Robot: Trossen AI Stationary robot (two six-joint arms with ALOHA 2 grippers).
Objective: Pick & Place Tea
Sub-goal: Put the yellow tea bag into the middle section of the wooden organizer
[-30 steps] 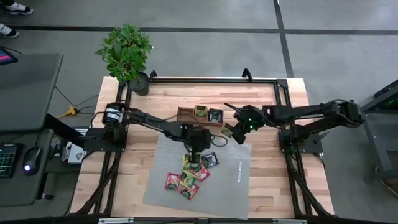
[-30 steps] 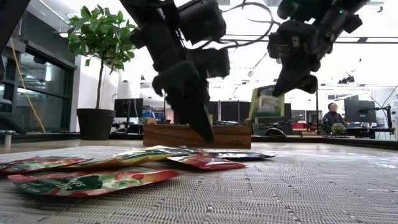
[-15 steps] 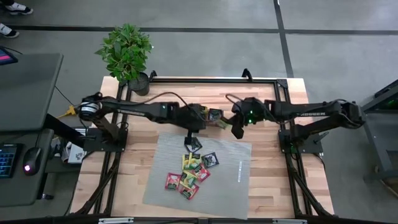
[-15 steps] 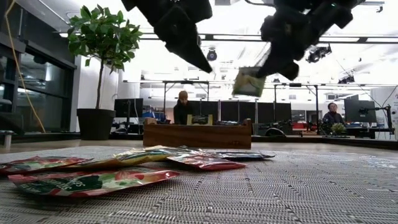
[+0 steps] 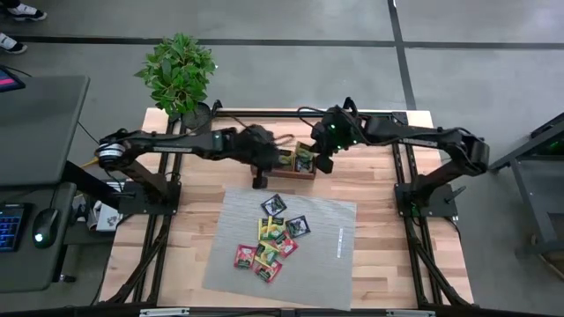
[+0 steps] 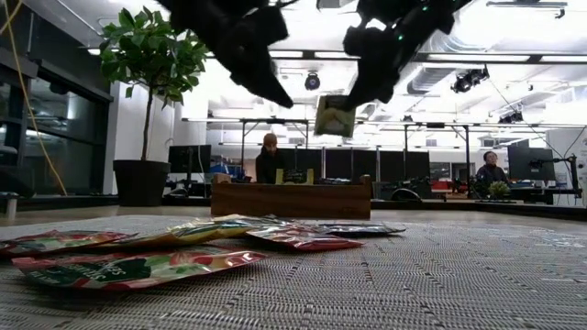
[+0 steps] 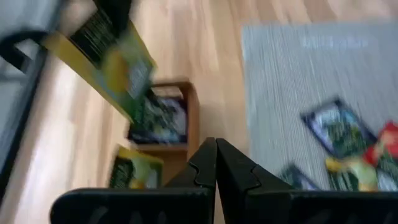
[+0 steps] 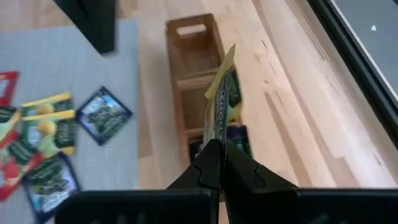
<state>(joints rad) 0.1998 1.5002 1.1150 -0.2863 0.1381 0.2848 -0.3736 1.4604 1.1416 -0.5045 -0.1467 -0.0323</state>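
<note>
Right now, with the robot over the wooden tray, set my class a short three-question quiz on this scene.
1. True or false: the right hand is shut on a yellow-green tea sachet.
2. Where does the left hand hang? A) above the plant B) near the wooden tray, holding nothing C) flat on the mat
3. Fill in: the loose sachets lie on the grey ____.

Key: 1 true; 2 B; 3 mat.
</note>
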